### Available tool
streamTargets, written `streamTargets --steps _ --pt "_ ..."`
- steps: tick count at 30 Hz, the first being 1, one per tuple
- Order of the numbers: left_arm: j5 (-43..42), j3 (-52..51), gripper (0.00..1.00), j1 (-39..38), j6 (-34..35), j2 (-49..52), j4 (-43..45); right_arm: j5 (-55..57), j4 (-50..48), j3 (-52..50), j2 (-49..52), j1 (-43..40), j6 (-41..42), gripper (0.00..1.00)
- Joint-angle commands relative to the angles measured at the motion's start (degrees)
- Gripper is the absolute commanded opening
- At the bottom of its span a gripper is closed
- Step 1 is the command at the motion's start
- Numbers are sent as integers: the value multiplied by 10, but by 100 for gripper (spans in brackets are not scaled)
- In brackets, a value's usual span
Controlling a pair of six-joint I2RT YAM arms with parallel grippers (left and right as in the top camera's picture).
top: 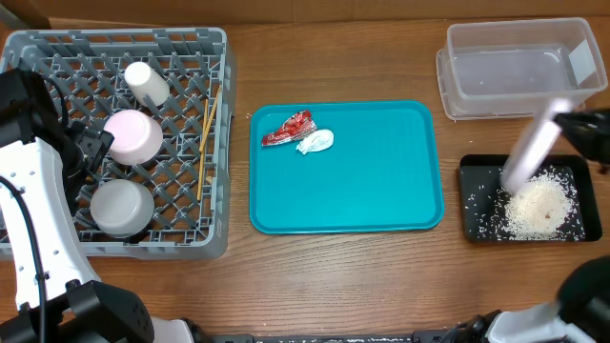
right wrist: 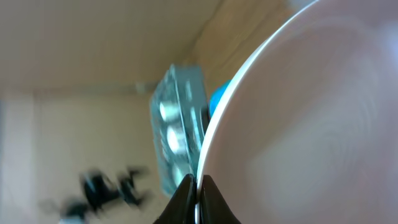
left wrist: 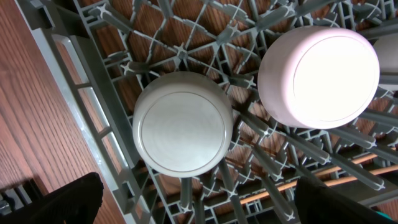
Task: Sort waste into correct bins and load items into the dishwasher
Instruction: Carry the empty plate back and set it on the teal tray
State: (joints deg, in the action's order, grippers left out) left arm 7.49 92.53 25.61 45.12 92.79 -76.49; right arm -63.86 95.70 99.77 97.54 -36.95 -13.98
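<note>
The grey rack (top: 221,143) sits on the left side of the wooden counter (top: 334,276). It holds 4 kinds of things. A white cup (top: 148,83) is at the far end. Just beside it is a pink bowl (top: 133,135), and nearer the robot is a grey bowl (top: 122,207). Both bowls sit bottom up on the grid floor, close together but not touching. Thin chopsticks (top: 205,143) lie along the right side of the rack.

The left pincer (left wrist: 205,200) hangs over the rack, above the grey bowl. Its 2 fingers (left wrist: 68,199) stand wide apart and hold nothing.

In the middle of the counter lies a flat teal tray (top: 381,191). On its far left part are a crumpled red wrapper (top: 289,128) and a small white scrap (top: 315,142), touching each other.

On the right are 2 bins. The clear tub (top: 519,69) is at the far corner. The black tray (top: 472,205) is nearer the robot, just in front of the tub. A heap of white rice (top: 538,205) lies in the black tray, with loose grains spread around it.

The right pincer (right wrist: 198,190) is closed tight on the rim of the big white plate (right wrist: 298,124). The plate is tilted over the black tray, above the rice. It looks blurry from above.
</note>
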Motion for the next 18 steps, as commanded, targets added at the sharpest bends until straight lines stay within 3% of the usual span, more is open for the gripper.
streamTargets --steps 1,5,11,15,18 --pt "0 2 100 2 14 -2 0 45 -23 11 -50 97 -22 4" --pt "0 2 100 2 14 -2 0 115 -84 5 -47 235 40 4" --pt "0 2 100 2 14 -2 0 168 -256 -33 -40 448 159 4" --pt "0 2 100 2 14 -2 0 427 -338 -60 -37 575 329 4" --pt "0 2 100 2 14 -2 0 572 -358 -76 -29 662 400 4"
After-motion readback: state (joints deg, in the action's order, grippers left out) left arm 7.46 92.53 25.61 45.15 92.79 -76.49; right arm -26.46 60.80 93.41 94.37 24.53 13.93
